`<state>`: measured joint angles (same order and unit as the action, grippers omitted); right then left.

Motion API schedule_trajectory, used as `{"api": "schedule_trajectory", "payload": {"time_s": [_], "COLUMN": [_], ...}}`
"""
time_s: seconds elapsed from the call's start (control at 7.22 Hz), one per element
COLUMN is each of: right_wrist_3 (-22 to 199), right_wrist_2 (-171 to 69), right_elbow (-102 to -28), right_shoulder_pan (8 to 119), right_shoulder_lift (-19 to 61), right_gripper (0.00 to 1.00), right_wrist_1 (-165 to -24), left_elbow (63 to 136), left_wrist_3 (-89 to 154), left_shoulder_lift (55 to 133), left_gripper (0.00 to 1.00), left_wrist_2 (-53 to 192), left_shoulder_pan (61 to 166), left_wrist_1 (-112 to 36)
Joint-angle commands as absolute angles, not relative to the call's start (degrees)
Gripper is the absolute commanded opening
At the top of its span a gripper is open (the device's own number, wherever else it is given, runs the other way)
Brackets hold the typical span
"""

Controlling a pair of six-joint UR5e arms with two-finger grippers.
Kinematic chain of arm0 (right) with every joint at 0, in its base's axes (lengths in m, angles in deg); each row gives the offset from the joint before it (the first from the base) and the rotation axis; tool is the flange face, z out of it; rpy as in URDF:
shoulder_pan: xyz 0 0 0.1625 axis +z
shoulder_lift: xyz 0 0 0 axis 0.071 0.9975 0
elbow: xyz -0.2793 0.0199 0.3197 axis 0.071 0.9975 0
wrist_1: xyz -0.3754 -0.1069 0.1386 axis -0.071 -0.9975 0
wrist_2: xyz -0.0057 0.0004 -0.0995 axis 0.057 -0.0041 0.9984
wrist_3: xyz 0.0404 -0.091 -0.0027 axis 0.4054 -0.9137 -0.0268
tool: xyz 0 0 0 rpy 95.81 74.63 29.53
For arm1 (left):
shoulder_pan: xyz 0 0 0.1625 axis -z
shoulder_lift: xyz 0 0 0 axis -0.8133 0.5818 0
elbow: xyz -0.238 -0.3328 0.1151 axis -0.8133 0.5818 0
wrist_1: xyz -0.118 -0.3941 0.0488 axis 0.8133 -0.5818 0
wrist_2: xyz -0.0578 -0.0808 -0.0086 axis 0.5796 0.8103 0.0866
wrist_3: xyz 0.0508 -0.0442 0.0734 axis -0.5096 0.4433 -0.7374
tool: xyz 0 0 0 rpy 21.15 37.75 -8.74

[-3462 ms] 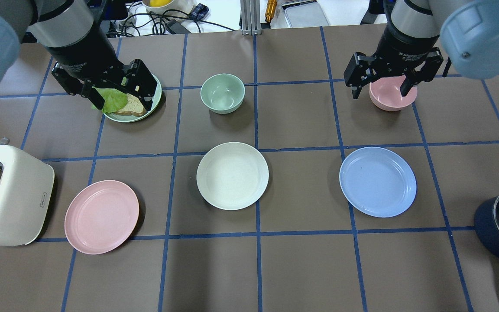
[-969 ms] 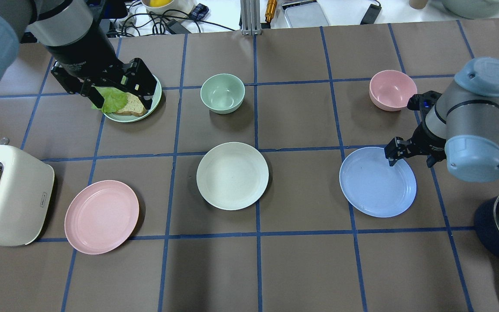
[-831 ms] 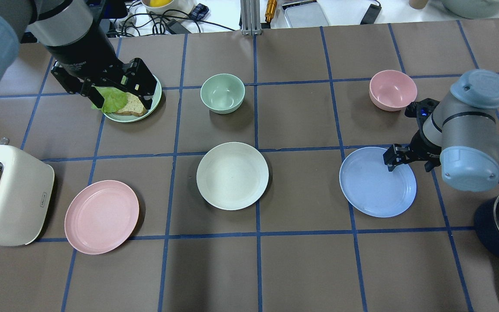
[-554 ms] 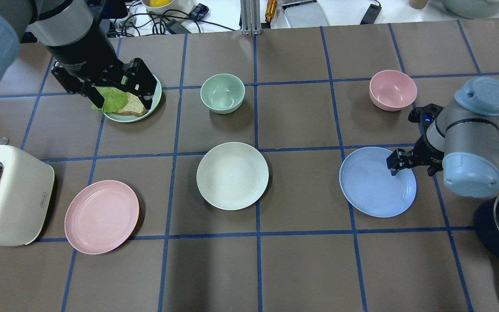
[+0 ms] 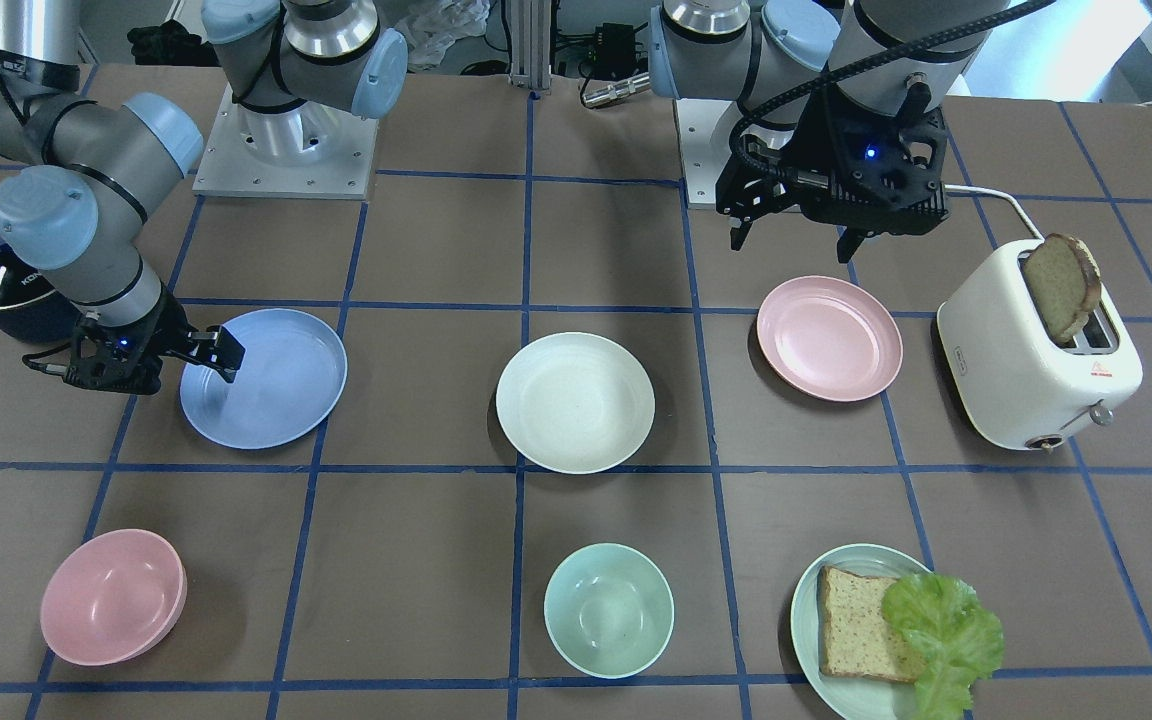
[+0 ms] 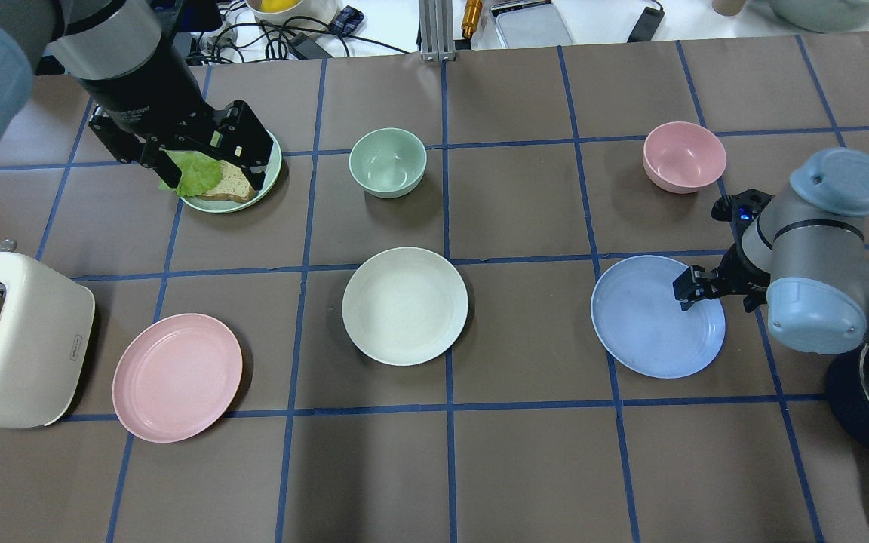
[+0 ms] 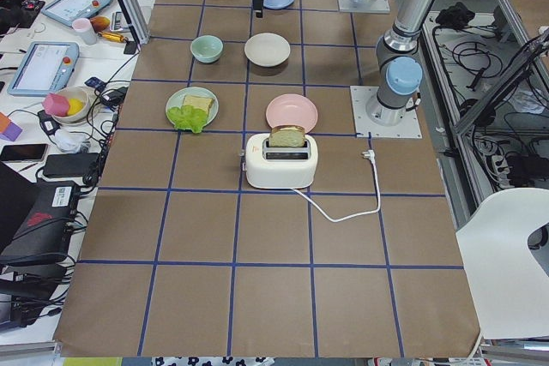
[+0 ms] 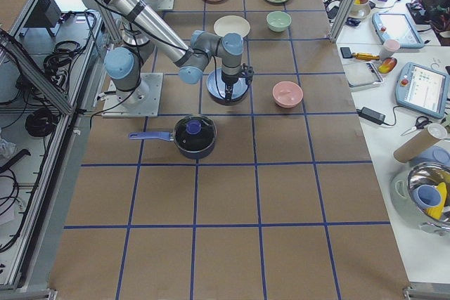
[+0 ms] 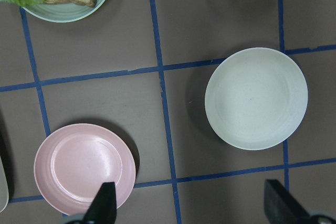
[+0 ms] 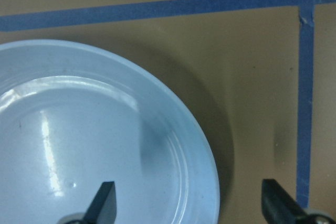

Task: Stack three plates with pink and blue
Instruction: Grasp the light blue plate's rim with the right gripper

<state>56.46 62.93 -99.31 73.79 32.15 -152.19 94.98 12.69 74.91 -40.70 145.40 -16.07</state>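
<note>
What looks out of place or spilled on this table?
Nothing is spilled or tipped. The only untidy bit is the lettuce leaf, which hangs over the rim of the mint-green plate. A bread slice sticks up from the toaster.

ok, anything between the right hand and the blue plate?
Nothing visible. The right hand is open and straddles the blue plate at its rim: one finger over the plate, the other over the table just outside it.
</note>
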Motion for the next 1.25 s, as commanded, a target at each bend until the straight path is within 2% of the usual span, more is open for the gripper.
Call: {"api": "schedule_trajectory", "payload": {"time_s": [0.0,0.14,0.28,0.55,0.69,0.83,1.11], "right_wrist_3": [56.96,56.97,56.97,56.62,56.35,56.18,56.17], "right_wrist_2": [63.02,62.93,63.02,62.76,62.67,62.58,62.58], "right_elbow": [-99.78,-100.05,-100.05,-100.14,-100.14,-100.14,-100.14], "right_shoulder_pan": [73.77,73.77,73.68,71.24,70.35,70.25,70.25], "right_shoulder_lift": [31.98,31.98,31.98,31.90,31.89,31.89,32.59], "right_gripper": [0.66,0.63,0.42,0.29,0.17,0.00,0.00], "right_wrist_1": [-152.33,-152.42,-152.24,-151.72,-151.45,-151.28,-149.88], "left_elbow": [94.95,95.04,95.04,95.04,95.04,95.04,95.04], "left_wrist_3": [12.69,12.69,12.69,12.69,12.69,12.69,12.69], "left_shoulder_lift": [74.99,74.65,74.82,74.64,74.73,74.73,74.64], "left_gripper": [1.00,1.00,1.00,1.00,1.00,1.00,1.00], "left_wrist_2": [-40.58,-40.67,-40.67,-40.67,-40.67,-40.67,-40.67], "left_shoulder_pan": [145.39,145.39,145.30,145.39,145.30,145.30,145.39], "left_wrist_1": [-15.99,-16.08,-16.08,-16.08,-16.08,-16.08,-16.08]}}
